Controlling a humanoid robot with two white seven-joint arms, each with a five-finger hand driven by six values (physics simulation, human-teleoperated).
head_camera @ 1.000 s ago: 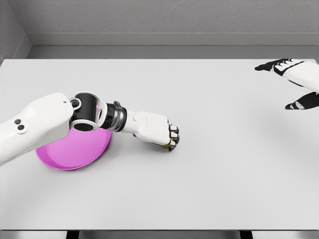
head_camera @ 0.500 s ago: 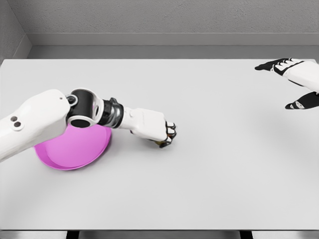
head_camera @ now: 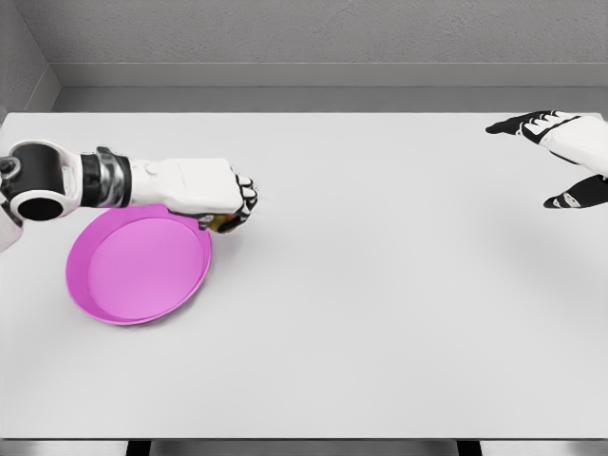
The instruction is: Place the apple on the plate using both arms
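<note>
Left hand (head_camera: 211,193): reaching in from the left edge, forearm level, fingers curled into a fist, clamped on the apple.
Apple (head_camera: 219,222): almost wholly hidden under the left hand, only a small dark, yellowish patch peeking out below the knuckles; held within the curled fingers.
Apple's place: at the upper right rim of the plate, right beside the edge; not possible to tell whether over the rim or just outside it.
Plate (head_camera: 133,271): pink, round, shallow, lying flat below and to the left of the left hand; upper rim partly covered by the left wrist and hand.
Right hand (head_camera: 560,157): far off at the right edge, well apart from the left hand, fingers spread and relaxed, thumb pointing down and left, holding nothing.
Tabletop (head_camera: 380,313): pale grey, spreading wide between the two hands and below them.
Wall (head_camera: 313,33): grey, rough-textured, behind the far edge, beyond both hands.
Left forearm (head_camera: 104,179): white shell with black and grey rings at the wrist, running leftward from the fist.
</note>
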